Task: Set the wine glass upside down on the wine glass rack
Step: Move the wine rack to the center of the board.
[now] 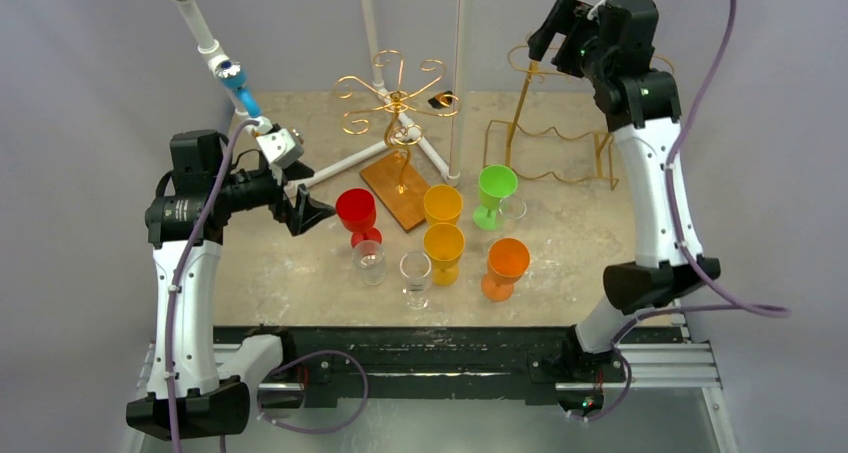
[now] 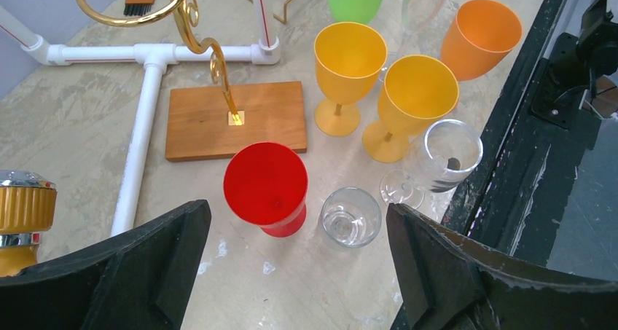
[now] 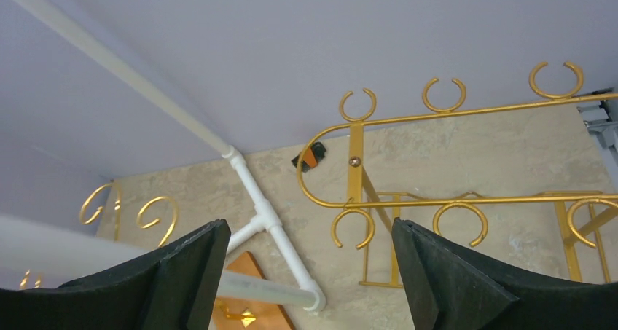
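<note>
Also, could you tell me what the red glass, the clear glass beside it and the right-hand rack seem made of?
Red glass: likely plastic, opaque, soft sheen.
Clear glass: glass or clear plastic, see-through with bright glints.
Rack: metal rod, glossy gold finish.

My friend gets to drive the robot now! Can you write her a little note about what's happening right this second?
Left tool: open, empty, pointing down toward the red glass.
Right tool: open, empty, raised in front of the gold rack.
Glasses: the red glass, green glass, orange glass, yellow glasses and clear glasses all stand on the table.
Done: nothing yet; the rack's visible rings are empty.
Left: grab a glass, flip it upside down, hang it on the rack.
</note>
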`<action>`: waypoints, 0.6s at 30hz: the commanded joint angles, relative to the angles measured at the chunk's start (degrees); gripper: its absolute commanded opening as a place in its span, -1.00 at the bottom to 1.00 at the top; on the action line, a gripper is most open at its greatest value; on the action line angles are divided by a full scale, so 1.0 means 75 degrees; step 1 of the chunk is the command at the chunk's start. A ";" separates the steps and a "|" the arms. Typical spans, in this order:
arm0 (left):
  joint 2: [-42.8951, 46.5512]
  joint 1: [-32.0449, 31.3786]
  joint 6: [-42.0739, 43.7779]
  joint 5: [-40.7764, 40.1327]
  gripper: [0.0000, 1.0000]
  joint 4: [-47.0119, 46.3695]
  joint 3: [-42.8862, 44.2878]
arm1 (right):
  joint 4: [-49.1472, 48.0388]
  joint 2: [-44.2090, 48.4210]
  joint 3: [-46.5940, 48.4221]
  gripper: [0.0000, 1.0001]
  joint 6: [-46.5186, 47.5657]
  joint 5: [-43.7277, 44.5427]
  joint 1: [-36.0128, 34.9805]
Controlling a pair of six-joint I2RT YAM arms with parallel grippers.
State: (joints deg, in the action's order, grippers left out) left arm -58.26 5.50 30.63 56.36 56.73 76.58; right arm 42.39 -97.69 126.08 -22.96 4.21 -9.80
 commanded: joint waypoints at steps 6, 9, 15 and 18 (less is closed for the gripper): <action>0.0055 0.0011 -0.0036 -0.0160 1.00 0.0181 0.0181 | -0.0013 0.2477 -0.2419 0.80 0.0060 0.1679 -0.1836; 0.0080 0.0006 -0.0148 -0.0277 1.00 0.0142 0.0162 | 0.0091 0.3146 -0.3555 0.60 -0.0130 0.2258 -0.3080; 0.0091 0.0006 -0.0170 -0.0342 1.00 0.0224 0.0196 | 0.0377 0.3783 -0.5418 0.35 -0.1055 0.3604 -0.5975; 0.0124 0.0007 -0.0078 -0.0393 1.00 0.0312 0.0196 | 0.0637 0.3421 -0.5863 0.32 -0.1481 0.4010 -0.6875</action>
State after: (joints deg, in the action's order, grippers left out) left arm -58.26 5.50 30.04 53.65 58.19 76.60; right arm 44.51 -70.61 85.19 -28.29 26.44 -54.13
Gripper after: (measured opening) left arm 0.996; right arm 0.669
